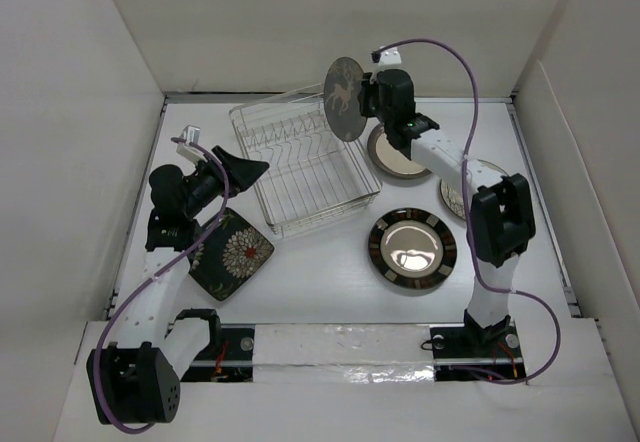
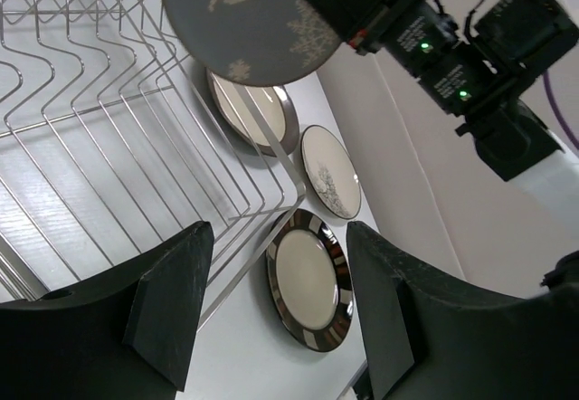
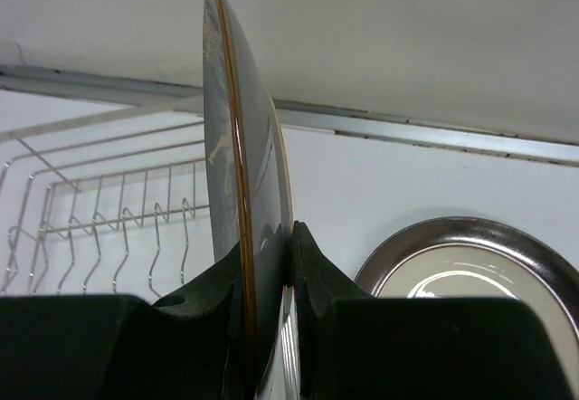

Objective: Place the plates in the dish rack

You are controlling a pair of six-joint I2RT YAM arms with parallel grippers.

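The right gripper (image 1: 366, 98) gripped the upright grey plate (image 1: 344, 99) by its rim, above the far right corner of the dish rack (image 1: 300, 167). The left gripper (image 1: 240, 167) was wide open and empty.

Five plates in all. One grey patterned plate (image 1: 345, 98) stands on edge, pinched in the right tool (image 1: 364, 101). One black square plate (image 1: 232, 254) lies on the desk (image 1: 320, 292) just below the left tool (image 1: 232, 167). Three round plates lie flat near the right tool: one dark-rimmed plate (image 1: 398, 154) right beneath it, a second dark-rimmed plate (image 1: 411, 250) further towards the arm bases, and a third plate (image 1: 450, 197) half hidden by the right arm (image 1: 495, 222), its rim light with a thin dark edge. One dish rack (image 1: 305, 167) sits between the two tools.
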